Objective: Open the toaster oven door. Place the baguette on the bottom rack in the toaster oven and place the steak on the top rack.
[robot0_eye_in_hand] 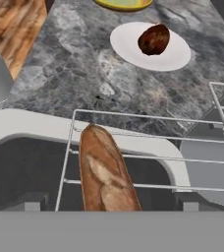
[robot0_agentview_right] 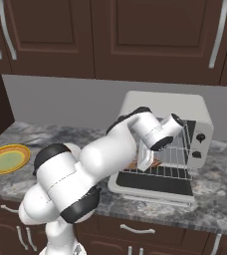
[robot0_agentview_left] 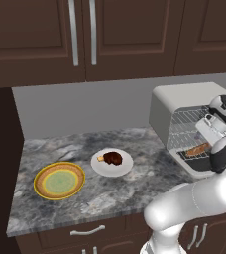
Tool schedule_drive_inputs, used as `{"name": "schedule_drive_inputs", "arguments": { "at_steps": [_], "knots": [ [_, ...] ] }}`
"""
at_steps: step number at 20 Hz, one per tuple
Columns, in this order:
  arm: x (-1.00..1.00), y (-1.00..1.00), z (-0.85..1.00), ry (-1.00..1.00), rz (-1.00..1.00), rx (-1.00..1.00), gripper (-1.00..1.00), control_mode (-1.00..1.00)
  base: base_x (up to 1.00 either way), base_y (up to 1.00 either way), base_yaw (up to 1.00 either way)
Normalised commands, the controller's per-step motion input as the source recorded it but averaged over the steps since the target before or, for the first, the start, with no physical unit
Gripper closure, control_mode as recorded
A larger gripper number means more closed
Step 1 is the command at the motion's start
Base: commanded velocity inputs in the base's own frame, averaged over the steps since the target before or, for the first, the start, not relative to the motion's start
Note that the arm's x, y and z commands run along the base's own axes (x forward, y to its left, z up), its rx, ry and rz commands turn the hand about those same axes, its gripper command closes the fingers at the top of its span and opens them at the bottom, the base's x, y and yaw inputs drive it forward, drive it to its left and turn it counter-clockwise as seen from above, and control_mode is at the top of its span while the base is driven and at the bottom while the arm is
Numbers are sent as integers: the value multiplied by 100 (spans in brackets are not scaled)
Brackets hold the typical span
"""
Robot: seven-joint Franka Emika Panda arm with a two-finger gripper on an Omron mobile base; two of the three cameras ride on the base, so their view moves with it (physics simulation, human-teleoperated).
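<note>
The toaster oven [robot0_agentview_left: 160,111] [robot0_agentview_right: 197,114] stands at the counter's right end, with the toaster oven door [robot0_agentview_right: 155,185] [robot0_eye_in_hand: 35,125] folded down flat. The baguette [robot0_eye_in_hand: 104,172] [robot0_agentview_left: 198,149] lies lengthwise on the bottom rack [robot0_eye_in_hand: 133,116], which is slid out over the door. The top rack [robot0_agentview_left: 189,116] sits above it. My gripper [robot0_agentview_right: 145,160] hangs just above the loaf at the oven's mouth, fingers apart, holding nothing. The steak [robot0_agentview_left: 113,158] [robot0_eye_in_hand: 154,39] rests on a white plate [robot0_agentview_left: 127,166] [robot0_eye_in_hand: 128,49] in the middle of the counter.
A yellow-green plate [robot0_agentview_left: 59,181] [robot0_agentview_right: 7,159] lies at the counter's left. Dark wall cabinets [robot0_agentview_left: 85,34] hang overhead and a dark side panel [robot0_agentview_left: 1,163] closes the left end. Two knobs [robot0_agentview_right: 201,138] sit on the oven's right front.
</note>
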Motion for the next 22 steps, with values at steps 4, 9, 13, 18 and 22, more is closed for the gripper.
{"name": "schedule_drive_inputs", "arguments": {
  "at_steps": [4, 9, 13, 18, 22],
  "knots": [
    [-3, -3, 13, 0, -6, 0, -100, -100, 0, 0, 0],
    [-22, -2, 16, 0, -34, 0, -100, -100, 0, 0, 0],
    [-25, 0, 4, 5, -56, 0, -100, -100, 0, 0, 0],
    [-11, 1, 1, 21, -47, 0, -100, -100, 0, 0, 0],
    [-4, 5, 0, 16, -43, 0, -100, -100, 0, 0, 0]
  ]
}}
